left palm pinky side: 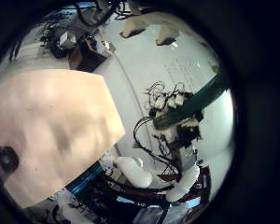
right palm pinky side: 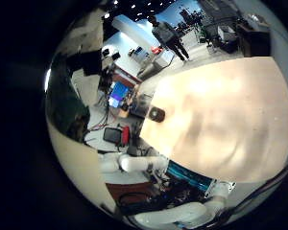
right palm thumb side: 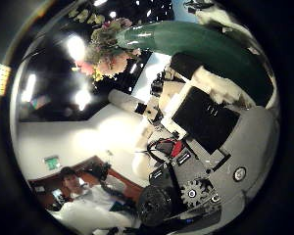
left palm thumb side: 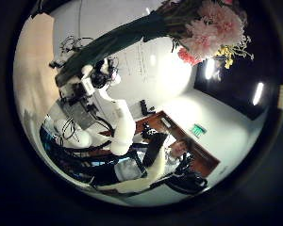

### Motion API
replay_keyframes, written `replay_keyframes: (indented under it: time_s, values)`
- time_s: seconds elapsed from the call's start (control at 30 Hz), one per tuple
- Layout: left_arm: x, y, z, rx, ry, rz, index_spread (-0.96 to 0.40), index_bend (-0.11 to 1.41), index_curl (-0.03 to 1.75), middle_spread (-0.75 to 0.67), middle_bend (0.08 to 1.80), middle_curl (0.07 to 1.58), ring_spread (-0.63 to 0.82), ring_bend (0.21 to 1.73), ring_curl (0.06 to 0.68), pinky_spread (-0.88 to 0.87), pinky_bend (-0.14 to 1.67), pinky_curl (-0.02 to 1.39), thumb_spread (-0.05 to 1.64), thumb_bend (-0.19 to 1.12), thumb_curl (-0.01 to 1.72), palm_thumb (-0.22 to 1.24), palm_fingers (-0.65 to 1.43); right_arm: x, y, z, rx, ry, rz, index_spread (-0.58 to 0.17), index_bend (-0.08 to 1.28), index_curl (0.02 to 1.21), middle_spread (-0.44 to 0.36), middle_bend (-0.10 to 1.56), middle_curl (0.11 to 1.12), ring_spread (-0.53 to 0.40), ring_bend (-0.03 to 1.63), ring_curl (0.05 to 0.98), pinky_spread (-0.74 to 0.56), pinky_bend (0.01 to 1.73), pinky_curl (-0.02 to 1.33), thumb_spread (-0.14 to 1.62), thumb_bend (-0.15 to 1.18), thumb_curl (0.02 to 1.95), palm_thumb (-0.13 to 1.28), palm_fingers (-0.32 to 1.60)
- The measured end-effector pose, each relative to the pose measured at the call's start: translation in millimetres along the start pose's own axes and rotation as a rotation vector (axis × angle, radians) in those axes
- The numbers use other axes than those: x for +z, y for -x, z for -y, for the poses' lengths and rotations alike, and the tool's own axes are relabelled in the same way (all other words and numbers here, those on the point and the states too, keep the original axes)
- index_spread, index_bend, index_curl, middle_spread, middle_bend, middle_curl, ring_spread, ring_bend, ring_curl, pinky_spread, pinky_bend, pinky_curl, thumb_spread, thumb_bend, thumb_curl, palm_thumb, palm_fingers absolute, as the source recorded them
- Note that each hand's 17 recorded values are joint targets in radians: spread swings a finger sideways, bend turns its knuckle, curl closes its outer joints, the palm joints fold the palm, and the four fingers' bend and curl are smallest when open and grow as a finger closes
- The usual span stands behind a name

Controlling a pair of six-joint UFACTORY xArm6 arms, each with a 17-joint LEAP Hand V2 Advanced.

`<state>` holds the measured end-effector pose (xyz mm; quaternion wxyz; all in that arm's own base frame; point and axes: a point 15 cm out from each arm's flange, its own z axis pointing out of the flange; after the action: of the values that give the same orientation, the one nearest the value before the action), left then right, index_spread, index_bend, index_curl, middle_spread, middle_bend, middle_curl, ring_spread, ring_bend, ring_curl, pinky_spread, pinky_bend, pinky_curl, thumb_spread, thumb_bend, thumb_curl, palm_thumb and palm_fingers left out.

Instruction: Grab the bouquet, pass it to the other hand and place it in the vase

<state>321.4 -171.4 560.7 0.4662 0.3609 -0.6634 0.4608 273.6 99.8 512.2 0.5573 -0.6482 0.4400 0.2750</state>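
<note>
The bouquet has a long wrapped stem and a head of blossoms. In the left thumb side palm view its blossoms (left palm thumb side: 212, 33) are near the palm and its stem (left palm thumb side: 123, 42) runs back to the right hand (left palm thumb side: 90, 80), whose fingers are curled round it. The left little finger side palm view shows that right hand (left palm pinky side: 173, 121) on the stem (left palm pinky side: 210, 93). In the right thumb side palm view the stem (right palm thumb side: 196, 44) lies close across the palm behind curled fingers (right palm thumb side: 211, 108), with the blossoms (right palm thumb side: 108, 44) beyond. The left hand's fingertips (left palm pinky side: 149, 33) show straight, round nothing.
The table top (left palm pinky side: 56, 131) lies below the left palm, with a small dark round thing (left palm pinky side: 7, 159) standing on it. The right little finger side palm view shows the same table (right palm pinky side: 221, 105) and the dark round thing (right palm pinky side: 156, 114). Room furniture lies beyond.
</note>
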Motion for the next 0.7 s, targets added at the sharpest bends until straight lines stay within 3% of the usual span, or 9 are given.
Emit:
replay_keyframes:
  time_s: [0.13, 0.43, 0.7]
  values:
    - [-2, 2, 11, 0.006, -0.052, -0.024, 0.14, 0.14, 0.29, 0.41, 0.2, 0.35, 0.53, 0.57, 0.217, 0.57, 0.48, 0.21, 0.99, -0.03, 0.32, 0.22, 0.07, 13, 4, -6, -0.009, 0.045, 0.026, -0.212, 1.21, 0.83, -0.118, 1.39, 0.72, -0.174, 1.49, 0.632, -0.21, 1.31, 0.73, 0.81, 0.0, 1.26, 1.17, 1.17]
    - [7, -10, 15, -0.002, -0.019, -0.087, 0.14, 0.14, 0.26, 0.45, 0.21, 0.35, 0.54, 0.63, 0.23, 0.57, 0.56, 0.22, 0.96, -0.03, 0.33, 0.24, 0.06, 31, -3, -14, -0.004, 0.113, 0.022, -0.21, 1.22, 0.82, -0.119, 1.39, 0.72, -0.176, 1.49, 0.635, -0.22, 1.29, 0.76, 0.81, 0.0, 1.28, 1.2, 1.16]
    - [23, -26, 3, -0.047, 0.092, -0.159, 0.16, 0.12, 0.23, 0.44, 0.28, 0.37, 0.51, 0.7, 0.239, 0.54, 0.65, 0.22, 0.95, -0.03, 0.34, 0.27, 0.1, 48, -13, -22, -0.003, 0.166, -0.009, -0.209, 1.22, 0.82, -0.119, 1.39, 0.72, -0.176, 1.49, 0.637, -0.22, 1.28, 0.78, 0.8, 0.0, 1.3, 1.21, 1.16]
